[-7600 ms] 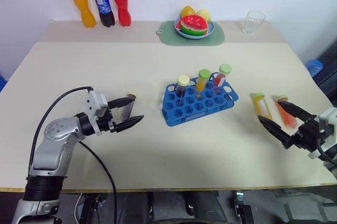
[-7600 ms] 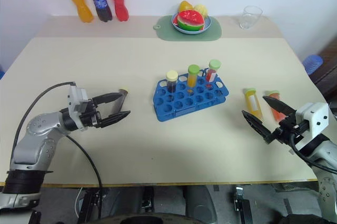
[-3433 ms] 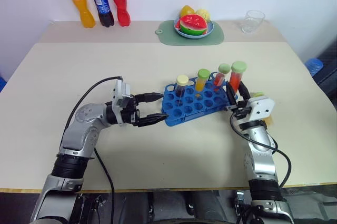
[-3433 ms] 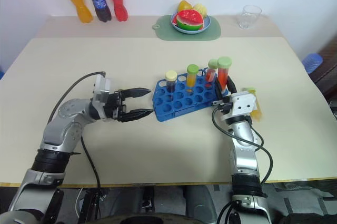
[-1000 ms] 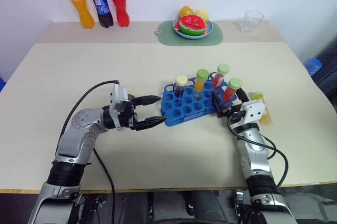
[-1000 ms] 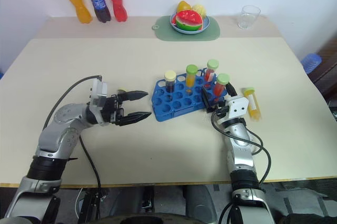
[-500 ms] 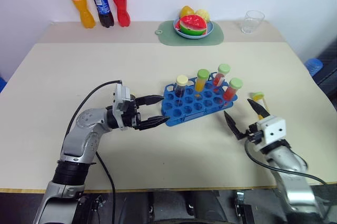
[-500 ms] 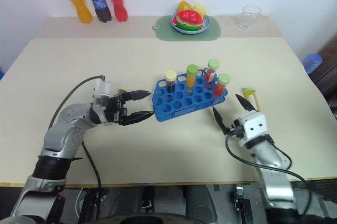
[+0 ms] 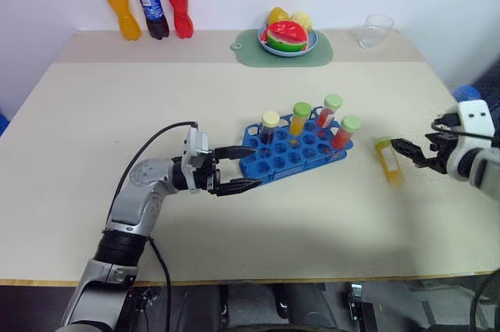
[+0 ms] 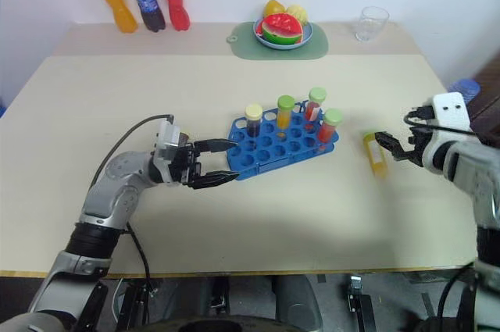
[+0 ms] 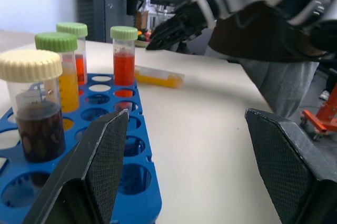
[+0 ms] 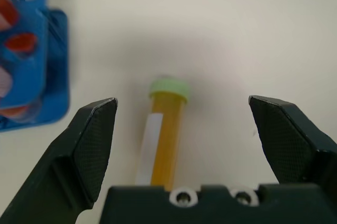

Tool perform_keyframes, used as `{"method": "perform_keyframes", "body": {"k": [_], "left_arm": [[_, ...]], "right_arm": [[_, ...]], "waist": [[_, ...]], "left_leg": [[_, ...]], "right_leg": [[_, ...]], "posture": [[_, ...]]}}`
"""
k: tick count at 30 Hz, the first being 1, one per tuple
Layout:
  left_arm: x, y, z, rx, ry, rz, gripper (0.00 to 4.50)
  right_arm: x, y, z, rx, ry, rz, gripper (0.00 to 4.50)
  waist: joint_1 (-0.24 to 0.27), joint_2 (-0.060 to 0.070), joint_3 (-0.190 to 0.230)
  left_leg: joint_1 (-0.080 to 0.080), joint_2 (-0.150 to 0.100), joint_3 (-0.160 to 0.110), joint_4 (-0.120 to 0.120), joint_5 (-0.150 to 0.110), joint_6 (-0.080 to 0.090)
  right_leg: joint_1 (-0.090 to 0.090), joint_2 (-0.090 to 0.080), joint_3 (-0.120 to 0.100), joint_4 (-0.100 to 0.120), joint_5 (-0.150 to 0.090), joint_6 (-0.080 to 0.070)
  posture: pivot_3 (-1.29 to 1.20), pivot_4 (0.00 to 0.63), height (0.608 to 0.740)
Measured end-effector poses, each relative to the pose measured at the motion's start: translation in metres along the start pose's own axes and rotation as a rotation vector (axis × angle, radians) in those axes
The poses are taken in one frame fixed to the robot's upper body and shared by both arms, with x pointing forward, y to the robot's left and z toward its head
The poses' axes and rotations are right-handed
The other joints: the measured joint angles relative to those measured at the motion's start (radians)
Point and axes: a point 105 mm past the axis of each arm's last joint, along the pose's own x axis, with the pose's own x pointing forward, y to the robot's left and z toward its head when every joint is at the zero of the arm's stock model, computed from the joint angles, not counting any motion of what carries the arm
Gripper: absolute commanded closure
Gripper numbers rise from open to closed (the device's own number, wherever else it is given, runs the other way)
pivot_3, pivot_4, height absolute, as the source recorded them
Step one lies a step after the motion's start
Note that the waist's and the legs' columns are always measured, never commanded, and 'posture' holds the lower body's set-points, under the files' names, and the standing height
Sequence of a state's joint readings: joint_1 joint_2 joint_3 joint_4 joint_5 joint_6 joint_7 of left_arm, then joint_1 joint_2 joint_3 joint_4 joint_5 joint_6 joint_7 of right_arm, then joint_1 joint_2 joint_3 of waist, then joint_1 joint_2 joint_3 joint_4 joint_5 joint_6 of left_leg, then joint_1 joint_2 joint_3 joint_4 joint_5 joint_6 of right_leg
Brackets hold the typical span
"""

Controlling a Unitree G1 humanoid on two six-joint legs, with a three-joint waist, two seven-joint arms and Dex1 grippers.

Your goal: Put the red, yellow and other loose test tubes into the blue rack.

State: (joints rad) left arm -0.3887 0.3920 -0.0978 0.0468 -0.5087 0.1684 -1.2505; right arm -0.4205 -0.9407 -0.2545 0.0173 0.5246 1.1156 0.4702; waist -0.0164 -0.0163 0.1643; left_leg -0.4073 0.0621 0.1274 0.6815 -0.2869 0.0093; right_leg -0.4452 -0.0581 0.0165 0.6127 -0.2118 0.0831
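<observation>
Since a second ago the right hand [image 9: 412, 153] has left the blue rack [image 9: 297, 148], where a fourth tube with red liquid [image 9: 344, 132] now stands, and swung out to the yellow tube [image 9: 387, 160] lying loose on the desk [image 9: 234, 98]; its fingers are spread wide and empty, straddling the tube for a pickup. The left hand [image 9: 241, 168], partly open and empty, sits at the rack's near end, probably to steady it. The bottle labels [image 9: 151, 0] are only partly readable.

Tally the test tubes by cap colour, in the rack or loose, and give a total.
Green-capped tubes: 4, three standing in the blue rack and one yellow tube lying loose on the table.
Cream-capped tubes: 2, one in the rack and one lying loose on the table, mostly hidden behind the left gripper.
Total: 6
</observation>
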Motion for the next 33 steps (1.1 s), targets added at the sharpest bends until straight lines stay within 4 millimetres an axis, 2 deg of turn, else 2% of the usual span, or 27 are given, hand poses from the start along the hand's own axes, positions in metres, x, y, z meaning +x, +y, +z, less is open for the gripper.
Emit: {"method": "perform_keyframes", "body": {"k": [6, 13, 16, 18, 20, 22, 28, 31, 33], "left_arm": [[0.0, -0.002, -0.002, -0.005, 0.001, -0.007, 0.84], [-0.004, -0.005, -0.006, -0.016, 0.01, 0.009, 0.84], [-0.004, -0.005, -0.006, -0.015, 0.012, 0.01, 0.84], [-0.004, -0.006, -0.005, -0.015, 0.012, 0.01, 0.84], [-0.005, -0.006, -0.005, -0.022, 0.017, 0.01, 0.84], [-0.005, -0.006, -0.006, -0.027, 0.019, 0.01, 0.84], [-0.003, -0.006, -0.005, -0.027, 0.015, 0.006, 0.84], [-0.001, -0.005, -0.003, -0.019, 0.009, 0.001, 0.84], [-0.002, -0.004, -0.003, -0.018, 0.01, 0.008, 0.84]], "right_arm": [[0.017, 0.007, -0.004, 0.075, 0.177, 0.123, 0.09], [0.031, 0.011, -0.026, 0.084, 0.331, 0.179, 0.09], [0.037, 0.008, -0.023, 0.055, 0.343, 0.179, 0.97], [0.04, 0.003, -0.024, 0.033, 0.356, 0.161, 1.92], [0.044, -0.001, -0.024, 0.014, 0.365, 0.148, 3.06], [0.046, -0.001, -0.023, -0.001, 0.367, 0.152, 3.68], [0.044, 0.0, -0.027, -0.104, 0.361, 0.166, 3.69], [0.034, 0.003, -0.039, -0.228, 0.298, 0.194, 3.69], [0.017, 0.009, -0.053, -0.292, 0.22, 0.233, 3.69]], "waist": [[0.001, 0.0, 0.0], [0.001, 0.0, 0.0], [-0.003, 0.0, 0.0], [-0.004, -0.001, 0.0], [-0.006, -0.002, -0.001], [-0.006, -0.003, -0.002], [-0.002, -0.005, -0.003], [0.011, -0.006, -0.003], [0.029, -0.006, -0.004]], "left_leg": [[-0.001, 0.0, 0.0, 0.0, 0.0, 0.0], [-0.001, 0.0, 0.0, 0.001, 0.0, 0.001], [-0.001, 0.0, 0.001, 0.001, 0.0, 0.001], [0.0, 0.0, 0.001, 0.001, 0.0, 0.001], [0.0, 0.0, 0.001, 0.001, 0.0, 0.001], [0.0, 0.0, 0.001, 0.001, 0.0, 0.001], [0.0, 0.0, 0.0, 0.001, 0.0, 0.0], [-0.001, 0.0, -0.001, 0.001, 0.0, 0.0], [-0.001, 0.0, -0.002, 0.001, -0.001, 0.0]], "right_leg": [[0.0, 0.0, 0.0, -0.001, 0.0, 0.0], [0.0, 0.0, 0.0, 0.0, 0.0, 0.0], [0.0, 0.0, 0.0, 0.0, 0.0, 0.0], [0.0, 0.0, 0.0, 0.0, 0.0, 0.0], [0.0, 0.0, 0.0, 0.0, 0.0, 0.0], [0.0, 0.0, 0.0, 0.0, 0.0, 0.0], [0.001, 0.0, 0.0, 0.0, 0.0, 0.0], [0.001, -0.001, -0.002, 0.0, 0.0, 0.0], [0.001, -0.001, -0.003, 0.0, 0.0, 0.001]], "posture": [[0.0, 0.15, 0.74], [0.0, 0.15, 0.74], [0.0, 0.15, 0.74], [0.0, 0.15, 0.74], [0.0, 0.15, 0.74], [0.0, 0.15, 0.74], [0.0, 0.15, 0.74], [0.0, 0.15, 0.74], [0.0, 0.15, 0.74]]}}
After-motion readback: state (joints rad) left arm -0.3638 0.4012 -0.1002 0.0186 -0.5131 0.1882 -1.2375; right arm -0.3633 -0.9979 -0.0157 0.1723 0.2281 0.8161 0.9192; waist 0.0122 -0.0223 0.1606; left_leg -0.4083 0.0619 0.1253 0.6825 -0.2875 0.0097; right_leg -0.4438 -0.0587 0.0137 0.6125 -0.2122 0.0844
